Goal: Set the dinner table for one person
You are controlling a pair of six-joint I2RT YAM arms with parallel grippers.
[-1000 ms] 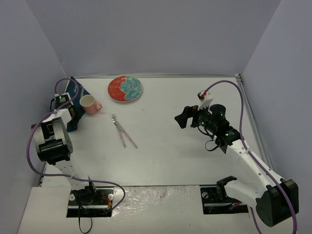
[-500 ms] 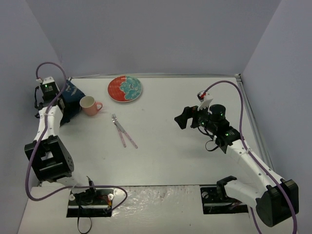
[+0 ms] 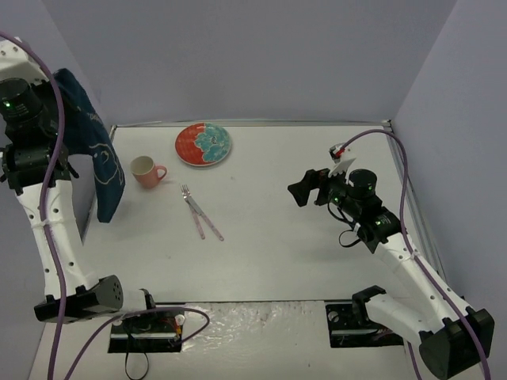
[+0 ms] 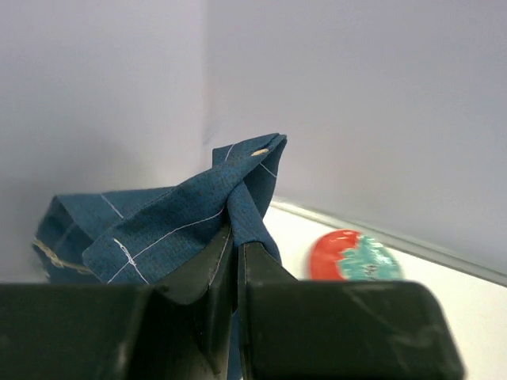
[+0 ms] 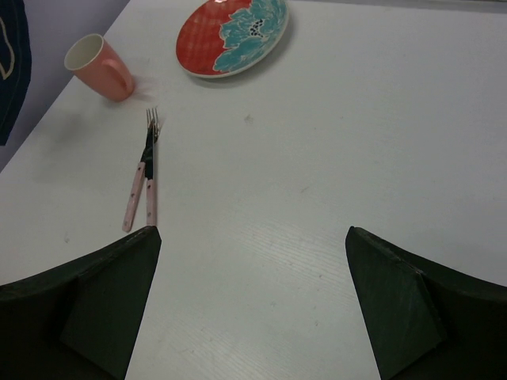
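Observation:
My left gripper [image 4: 236, 237] is shut on a fold of the dark blue placemat [image 4: 158, 222], high by the left wall. The cloth [image 3: 101, 162] hangs down from it, its lower end near the dinner table [image 3: 277, 237]. On the white tabletop lie a red and teal plate [image 3: 203, 144] at the back, a pink cup [image 3: 146, 170] beside the cloth, and a fork and knife [image 3: 200, 214] with pink handles. My right gripper [image 5: 252, 231] stands open above the table's middle right, with nothing between its fingers.
Pale lavender walls close in the table on the left, back and right. The hanging cloth comes close to the cup [image 5: 98, 66]. Both arm bases [image 3: 146, 321] sit at the near edge.
My left arm has lifted the placemat from the table's back left corner up along the left wall, and it now hangs unfolded. The right arm has shifted slightly.

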